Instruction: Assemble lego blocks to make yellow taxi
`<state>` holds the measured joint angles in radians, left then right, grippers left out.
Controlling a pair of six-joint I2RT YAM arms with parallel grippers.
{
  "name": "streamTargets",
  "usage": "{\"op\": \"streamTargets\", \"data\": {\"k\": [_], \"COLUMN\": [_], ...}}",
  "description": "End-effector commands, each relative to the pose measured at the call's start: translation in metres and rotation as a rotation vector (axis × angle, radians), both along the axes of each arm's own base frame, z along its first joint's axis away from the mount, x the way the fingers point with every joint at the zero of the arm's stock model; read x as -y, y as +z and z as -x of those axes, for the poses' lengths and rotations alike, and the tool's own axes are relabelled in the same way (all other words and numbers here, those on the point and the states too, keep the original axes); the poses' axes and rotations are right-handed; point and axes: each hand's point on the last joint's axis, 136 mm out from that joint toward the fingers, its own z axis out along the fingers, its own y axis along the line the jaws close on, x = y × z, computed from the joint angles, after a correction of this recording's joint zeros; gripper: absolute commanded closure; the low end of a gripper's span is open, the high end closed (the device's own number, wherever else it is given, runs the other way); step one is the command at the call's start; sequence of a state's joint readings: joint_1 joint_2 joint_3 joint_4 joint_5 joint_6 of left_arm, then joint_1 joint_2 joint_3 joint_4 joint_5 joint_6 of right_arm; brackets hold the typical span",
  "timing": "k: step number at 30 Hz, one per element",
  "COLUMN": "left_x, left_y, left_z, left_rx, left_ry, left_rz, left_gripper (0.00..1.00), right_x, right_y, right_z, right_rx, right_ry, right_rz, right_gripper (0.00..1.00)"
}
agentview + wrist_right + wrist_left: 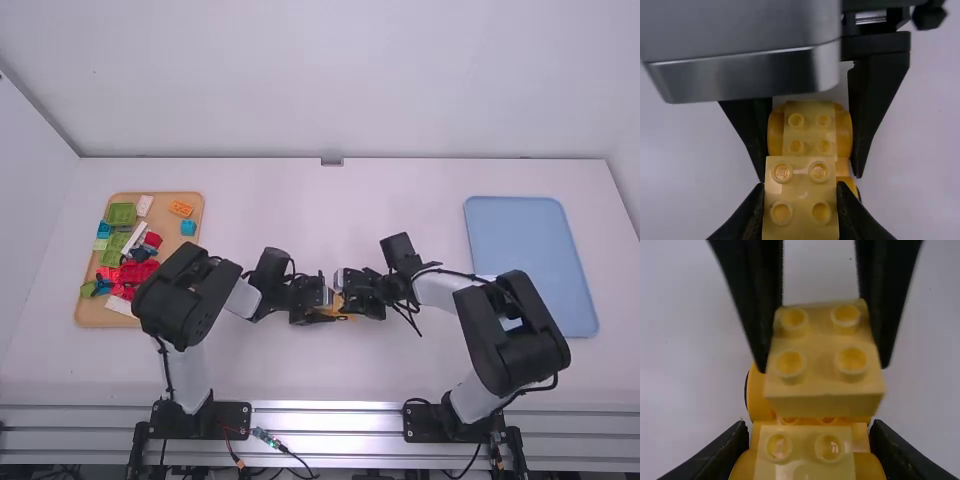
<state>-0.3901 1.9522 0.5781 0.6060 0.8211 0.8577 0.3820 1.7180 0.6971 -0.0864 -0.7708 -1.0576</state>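
"Two jaws make up my left gripper (335, 311), and they're closed on the sides of the taxi body (805, 462). What do yours have?"

"Mine, on the right gripper (347, 296), are closed on a yellow block (800, 194), one on either side of it. It's pale yellow, squarish on top, with four round studs in two rows and plain, flat edges. How does your piece look?"

"Two-toned. Down the middle runs pale yellow with studs standing up, and deeper orange bulges out rounded on both sides. There's a thin dark curve along one orange side, too. Your block overlaps my piece in my wrist view."

"And in mine, the block overlaps the near part of your body piece, with four pale studs showing beyond it. Are they touching?"

"I can't tell. They're very near each other, anyway, between the two of us, over the middle of the white surface (345, 365)."

"Then what's farther out?"

"Well off on the left, a wooden tray (187, 268) with loose pieces: green ones (122, 214), red ones (138, 270), white ones (144, 205), an orange block (181, 209) and a blue block (188, 228)."

"Over on my side, well apart from us, there's a light blue tray (530, 260) with rounded corners, lying flat on the surface."
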Motion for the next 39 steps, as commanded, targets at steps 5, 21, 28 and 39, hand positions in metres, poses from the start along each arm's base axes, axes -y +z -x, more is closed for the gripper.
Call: {"op": "streamTargets", "data": {"k": [5, 21, 28, 39], "left_x": [-0.006, -0.003, -0.002, -0.004], "left_y": [-0.01, -0.009, -0.007, -0.01], "left_z": [-0.008, 0.003, 0.001, 0.005], "left_rx": [-0.008, -0.023, -0.015, -0.028], "left_ry": [0.057, 0.01, 0.012, 0.009], "left_rz": [-0.053, -0.034, -0.029, -0.031], "left_gripper": [0.54, 0.57, 0.57, 0.58], "right_x": [-0.001, -0.007, -0.004, -0.005], "right_y": [0.0, -0.007, -0.009, -0.008], "right_z": [-0.004, -0.007, -0.001, -0.004], "right_rx": [0.048, 0.056, 0.024, 0.062], "right_ry": [0.004, -0.002, 0.001, 0.023], "right_rz": [0.041, 0.053, 0.066, 0.058], "right_gripper": [1.0, 1.0, 1.0, 1.0]}}
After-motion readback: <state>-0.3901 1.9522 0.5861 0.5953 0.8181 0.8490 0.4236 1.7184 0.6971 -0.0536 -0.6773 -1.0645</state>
